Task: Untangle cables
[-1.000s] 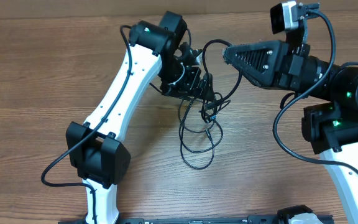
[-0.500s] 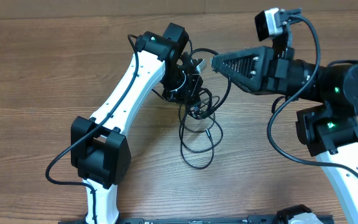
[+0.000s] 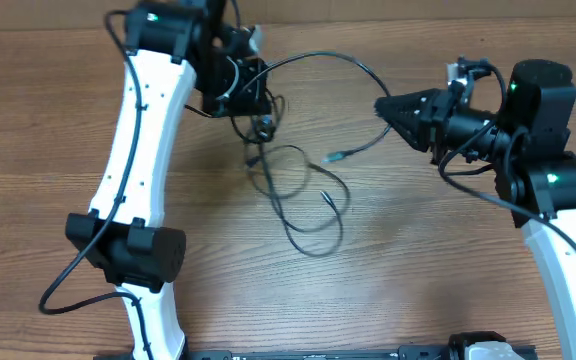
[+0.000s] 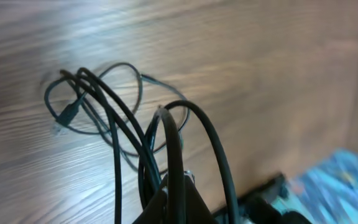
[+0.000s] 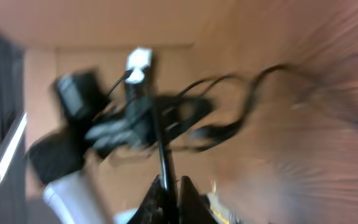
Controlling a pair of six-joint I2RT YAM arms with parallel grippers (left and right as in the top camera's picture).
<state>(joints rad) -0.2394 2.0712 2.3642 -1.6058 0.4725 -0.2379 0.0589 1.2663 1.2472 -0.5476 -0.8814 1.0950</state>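
Thin black cables [image 3: 303, 205] lie in loose tangled loops on the wooden table. My left gripper [image 3: 251, 100] at the upper left is shut on a strand and lifts part of the bundle. In the left wrist view the cable [image 4: 213, 155] runs up between the shut left gripper [image 4: 178, 186], with the loops [image 4: 98, 106] on the wood beyond. One strand [image 3: 338, 58] arcs across to my right gripper [image 3: 382, 105]. The blurred right wrist view shows that cable [image 5: 161, 149] pinched in the right gripper [image 5: 169, 186]. A free plug end [image 3: 336, 156] hangs near the middle.
The left arm [image 3: 138, 150] runs down the left side of the table and the right arm [image 3: 548, 190] fills the right side. A cardboard-coloured wall edge [image 3: 368, 12] borders the far side of the table.
My left gripper has shut and swung up and left with the cables. The right gripper has pulled back to the right, drawing one strand into a long arc. The loops have spread out.
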